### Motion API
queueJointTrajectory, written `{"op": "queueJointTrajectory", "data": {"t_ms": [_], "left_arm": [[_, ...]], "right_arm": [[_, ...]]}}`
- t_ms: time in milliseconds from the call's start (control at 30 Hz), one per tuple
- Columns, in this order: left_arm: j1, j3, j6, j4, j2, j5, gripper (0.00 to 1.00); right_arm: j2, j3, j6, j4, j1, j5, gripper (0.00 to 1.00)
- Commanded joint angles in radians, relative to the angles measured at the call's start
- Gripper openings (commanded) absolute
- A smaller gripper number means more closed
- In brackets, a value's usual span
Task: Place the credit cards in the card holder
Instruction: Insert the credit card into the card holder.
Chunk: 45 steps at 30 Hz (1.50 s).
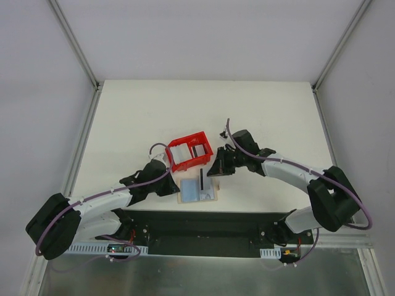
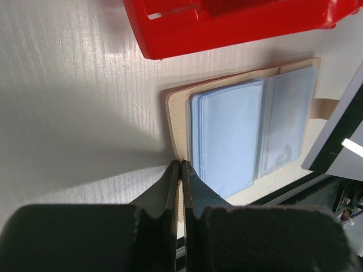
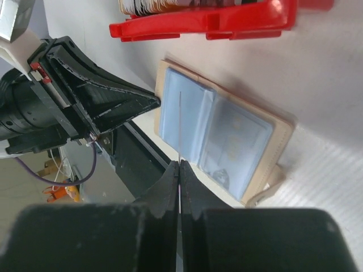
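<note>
The card holder (image 1: 197, 190) lay open on the table, pale blue sleeves upward. A credit card (image 1: 202, 179) stood on edge over the sleeves, clamped in the right gripper (image 3: 179, 164). The left gripper (image 2: 180, 165), jaws together, sat at the holder's left edge, and the red bin (image 1: 190, 153) stood just beyond the holder. The step in hand was judged to be insertion, so the next move called for lining the card's edge up with a sleeve mouth.

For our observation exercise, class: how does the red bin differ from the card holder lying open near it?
The red bin is bright moulded plastic; the card holder is tan with pale blue sleeves. The bin stands with raised walls; the holder lies flat and open. The bin sits farther from the arm bases; the holder is nearer. Both rest on the white table.
</note>
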Motion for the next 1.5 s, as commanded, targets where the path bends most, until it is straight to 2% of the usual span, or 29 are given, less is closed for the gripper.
{"op": "queueJointTrajectory", "data": {"t_ms": [0, 333, 600, 1467], "left_arm": [[0.011, -0.004, 0.035, 0.014, -0.005, 0.027, 0.00], [0.011, -0.002, 0.034, 0.014, 0.017, 0.025, 0.00], [0.011, -0.004, 0.030, 0.014, 0.026, 0.025, 0.00], [0.011, 0.002, 0.018, 0.014, 0.036, 0.030, 0.00]], "right_arm": [[0.045, -0.014, 0.069, 0.185, 0.005, -0.077, 0.00], [0.117, -0.088, 0.079, 0.254, 0.014, -0.100, 0.00], [0.177, -0.160, 0.144, 0.415, 0.022, -0.146, 0.01], [0.280, -0.181, 0.096, 0.421, 0.048, -0.112, 0.00]]}}
